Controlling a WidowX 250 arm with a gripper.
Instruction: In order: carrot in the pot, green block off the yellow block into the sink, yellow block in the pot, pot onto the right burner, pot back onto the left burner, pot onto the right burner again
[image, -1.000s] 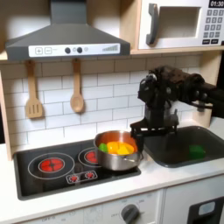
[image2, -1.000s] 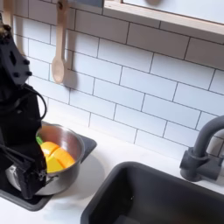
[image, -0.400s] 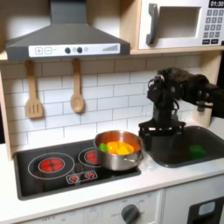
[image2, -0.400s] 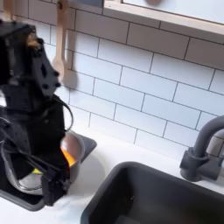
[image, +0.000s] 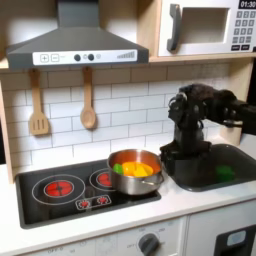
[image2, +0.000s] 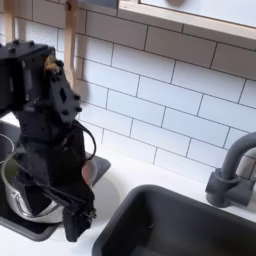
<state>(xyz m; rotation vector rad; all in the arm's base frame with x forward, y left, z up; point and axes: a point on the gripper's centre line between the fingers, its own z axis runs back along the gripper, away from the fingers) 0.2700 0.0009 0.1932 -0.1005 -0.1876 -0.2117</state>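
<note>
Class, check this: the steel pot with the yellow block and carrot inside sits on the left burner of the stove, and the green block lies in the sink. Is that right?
Not quite. In the first exterior view the pot sits on the burner at that view's right, beside the sink, not the left burner. The rest holds: yellow block and orange carrot show inside the pot, and the green block lies in the sink.

The microwave (image: 205, 27) has a small clock at its top right corner in the first exterior view; its digits read 01:30.
</note>
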